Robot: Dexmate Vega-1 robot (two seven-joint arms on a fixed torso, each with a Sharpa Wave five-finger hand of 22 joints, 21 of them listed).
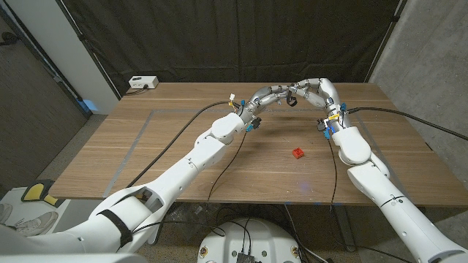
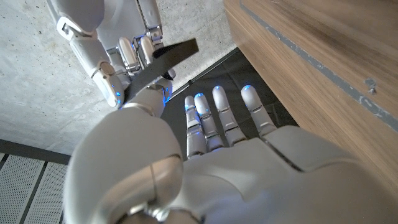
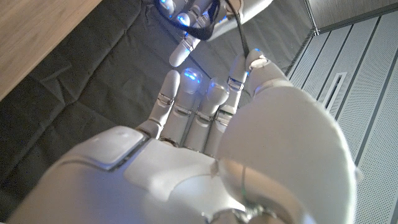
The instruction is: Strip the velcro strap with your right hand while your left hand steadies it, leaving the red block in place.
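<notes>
Both hands were raised above the far middle of the wooden counter [image 1: 183, 139], meeting fingertip to fingertip with the velcro strap [image 1: 291, 98] between them. In the head view the strap showed as a small dark loop hanging where the two hands came together, well above the counter top.

The left hand [image 1: 269, 96] reached in from the robot's left. From its own wrist camera most of its fingers [image 2: 214, 118] lay straight and a little apart, holding nothing, while its thumb side sat against the dark strap [image 2: 163, 57]. Whether the thumb truly pinched the strap against a finger, I could not tell for certain; it looked at least to be touching it.

The right hand [image 1: 314, 91] curved in from the robot's right. In the left wrist view it [image 2: 124, 43] had its fingertips closed on the upper end of the strap, which stuck out past them as a flat black strip. In the right wrist view the right hand's fingers [image 3: 186, 106] reached forward, mostly extended, toward the strap [image 3: 208, 25] at the left hand's fingertips.

The red block [image 1: 298, 153] sat alone on the counter, nearer the robot than the hands, below and slightly toward the right arm, apart from both.
</notes>
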